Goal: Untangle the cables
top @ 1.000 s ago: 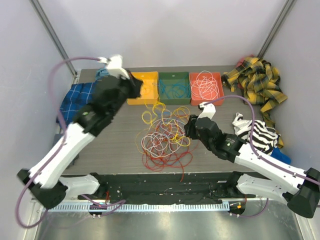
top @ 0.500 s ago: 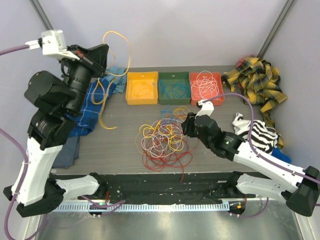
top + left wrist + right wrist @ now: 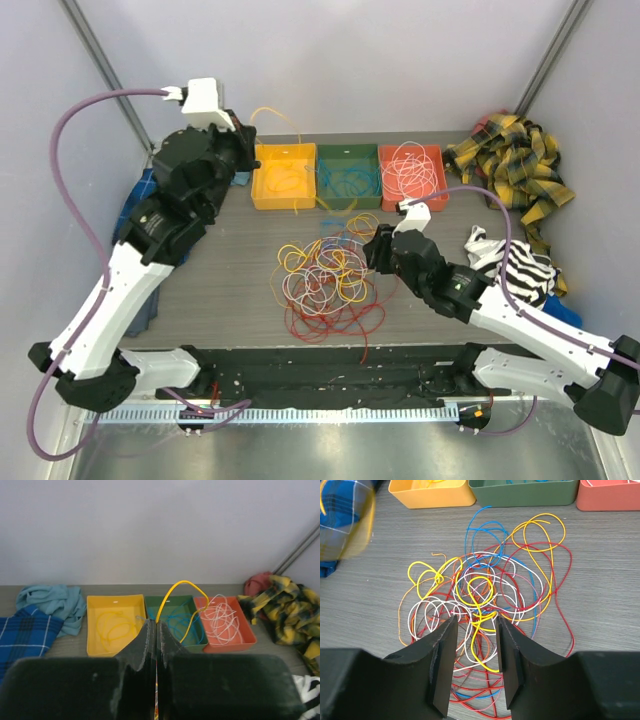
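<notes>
R arm is hovering low over the heap. The right claw (image 3: 476, 624) is standing open, jaws either side of a yellow strand (image 3: 478, 611) at the heap's near-middle, not pinching anything. The tangled cables (image 3: 485, 590) are lying straight ahead of & under it, mid-table (image 3: 225, 290), w/ red, white, yellow, orange & blue loops all crossing. 1 long red loop is trailing toward the near edge. So R arm is sitting much nearer the heap, and L is hanging well apart from it, up at the back.

Further back, the left claw (image 3: 151, 626) is gripping 1 yellow cable (image 3: 176, 585), fingers pressed together w/ no gap showing. That cable is arching up & to the R from the claw, its loop hanging over the green tray (image 3: 182, 598). The yellow tray (image 3: 90, 630) is sitting ahead-L, yellow loops lying in it. The red tray (image 3: 227, 647) w/ white loops is sitting furthest R. Prob the L claw is needing a leftward swing before any release; that's my guess only.
</notes>
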